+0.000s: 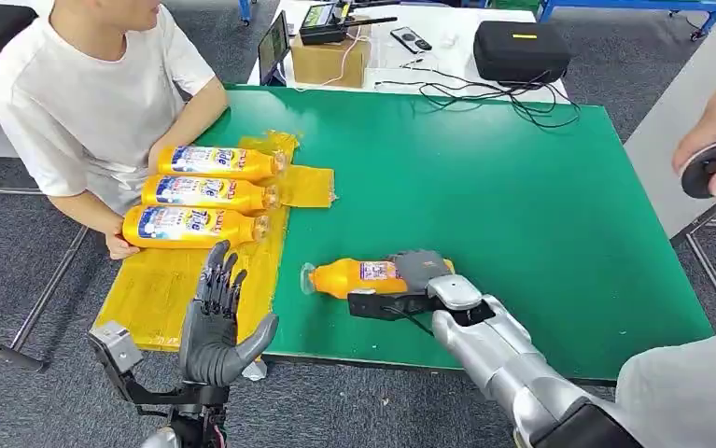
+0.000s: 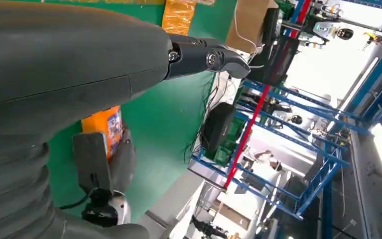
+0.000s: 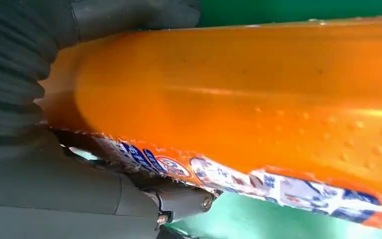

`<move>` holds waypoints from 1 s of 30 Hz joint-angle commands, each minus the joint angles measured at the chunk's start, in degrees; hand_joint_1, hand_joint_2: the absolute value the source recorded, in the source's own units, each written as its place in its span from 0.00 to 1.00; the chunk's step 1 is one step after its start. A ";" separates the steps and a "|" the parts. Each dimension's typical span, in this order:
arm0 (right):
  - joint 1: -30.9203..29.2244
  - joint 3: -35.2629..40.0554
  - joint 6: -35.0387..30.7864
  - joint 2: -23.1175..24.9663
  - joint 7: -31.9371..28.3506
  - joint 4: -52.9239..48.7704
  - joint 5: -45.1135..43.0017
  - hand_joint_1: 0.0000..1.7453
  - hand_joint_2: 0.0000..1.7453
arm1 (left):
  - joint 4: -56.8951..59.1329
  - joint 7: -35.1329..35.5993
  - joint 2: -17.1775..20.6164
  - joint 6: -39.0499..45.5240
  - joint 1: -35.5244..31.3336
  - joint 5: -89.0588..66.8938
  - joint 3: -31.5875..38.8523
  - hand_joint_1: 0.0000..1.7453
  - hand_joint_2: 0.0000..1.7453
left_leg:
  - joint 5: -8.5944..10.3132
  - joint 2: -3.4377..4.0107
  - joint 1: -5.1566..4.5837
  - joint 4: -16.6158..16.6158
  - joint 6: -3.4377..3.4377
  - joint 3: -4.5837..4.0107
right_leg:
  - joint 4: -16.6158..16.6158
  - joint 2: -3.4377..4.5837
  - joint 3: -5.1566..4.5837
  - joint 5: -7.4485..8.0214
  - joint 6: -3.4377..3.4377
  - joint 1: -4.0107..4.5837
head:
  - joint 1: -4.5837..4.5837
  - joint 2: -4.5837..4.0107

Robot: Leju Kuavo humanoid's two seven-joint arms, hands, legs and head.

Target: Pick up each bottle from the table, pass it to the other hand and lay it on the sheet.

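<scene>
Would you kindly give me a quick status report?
Right hand grips bottle at green table. Left hand open, waiting. Three bottles on sheet.

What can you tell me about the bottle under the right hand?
The bottle is orange, glossy plastic with a blue, white and red label. It is on its side at the green table, its clear-looking cap end toward the yellow sheet but off it. The right hand is closed around its base end; the right wrist view shows fingers against the label. Whether it has lifted off the table cannot be told.
</scene>
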 commanded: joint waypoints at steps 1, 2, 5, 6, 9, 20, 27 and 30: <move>3.66 -3.83 2.65 -1.72 -6.73 4.03 -9.48 1.00 1.00 | 3.17 0.18 2.15 0.26 -0.75 0.30 -1.07 0.00 1.00 | 0.06 -0.21 0.09 -0.17 -0.09 0.18 | -0.21 -0.28 0.29 -0.01 -0.18 0.11 | 0.00 0.00; 3.98 -4.36 2.80 -1.91 -7.79 3.84 -10.62 1.00 1.00 | 3.34 0.04 2.20 0.16 -0.71 0.57 -1.12 0.00 1.00 | 0.08 -0.22 0.10 -0.22 -0.10 0.20 | -0.26 -0.30 0.31 0.01 -0.22 0.13 | 0.00 0.00; 5.21 -6.43 3.97 -2.98 -12.62 2.36 -15.75 1.00 1.00 | 4.24 -0.16 2.30 0.01 -1.10 1.44 -1.72 0.00 1.00 | 0.01 -0.21 0.05 -0.12 -0.03 0.34 | -0.17 -0.25 0.23 -0.05 -0.09 0.07 | 0.00 0.00; 5.21 -6.43 3.97 -2.98 -12.62 2.36 -15.75 1.00 1.00 | 4.24 -0.16 2.30 0.01 -1.10 1.44 -1.72 0.00 1.00 | 0.04 -0.29 0.07 -0.16 -0.05 0.36 | -0.24 -0.34 0.26 -0.04 -0.12 0.09 | 0.00 0.00; 5.21 -6.43 3.97 -2.98 -12.62 2.36 -15.75 1.00 1.00 | 4.24 -0.16 2.30 0.01 -1.10 1.44 -1.72 0.00 1.00 | -0.28 -0.06 0.04 -0.11 -0.06 0.80 | -0.20 -0.09 0.27 -0.25 -0.06 0.06 | 0.02 0.00; 18.42 -15.42 -14.13 -0.55 -18.72 -21.04 -31.76 1.00 1.00 | 10.60 1.48 0.27 12.33 -0.74 0.83 -1.19 0.00 1.00 | -0.37 0.07 0.13 -0.26 -0.20 1.06 | -0.37 -0.01 0.50 -0.22 -0.17 0.17 | 0.04 0.00; 24.31 -22.98 -22.82 1.49 -23.83 -36.26 -39.58 1.00 1.00 | 15.21 -1.49 4.51 10.74 -1.71 -1.97 -12.06 0.00 1.00 | -0.43 0.07 0.02 -0.04 -0.16 0.42 | -0.02 0.04 0.46 -0.30 -0.10 0.04 | 0.00 0.00; 24.04 -21.71 -20.98 1.89 -24.26 -36.15 -39.58 1.00 1.00 | 15.91 0.25 6.69 8.77 -3.21 -1.05 -13.51 0.00 1.00 | -0.37 0.05 0.01 -0.08 -0.11 0.11 | -0.04 0.01 0.18 -0.29 -0.10 0.03 | 0.00 0.00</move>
